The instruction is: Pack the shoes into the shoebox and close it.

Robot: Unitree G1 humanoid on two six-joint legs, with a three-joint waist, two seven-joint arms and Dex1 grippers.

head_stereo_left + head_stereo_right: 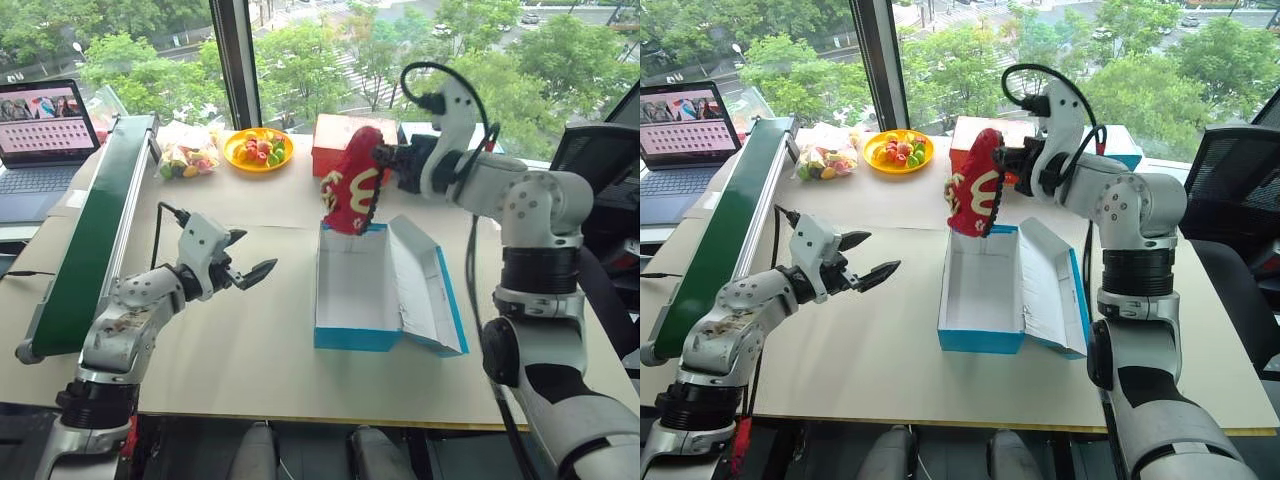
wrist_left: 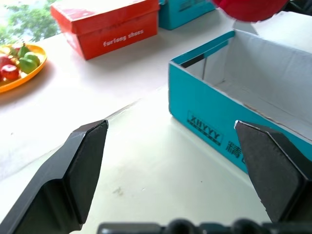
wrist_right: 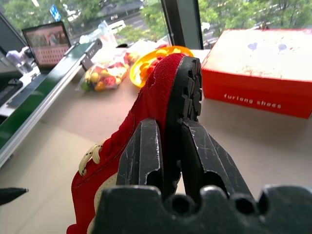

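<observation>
Counter [image 1: 250, 340]: shoebox [image 1: 357, 300] at frame centre, lid flat open to its right, white inside looks bare as far as visible.
Right end effector [image 1: 382, 160], upper centre: clamped on red shoe [image 1: 352, 182], heel hanging over box's far end, above rim, not yet inside.
Left end effector [image 1: 243, 258], centre left: spread wide, empty, apart from box.
Second shoe: can't place.
Left, as judged: lower shoe in, pack other, shut lid.
</observation>
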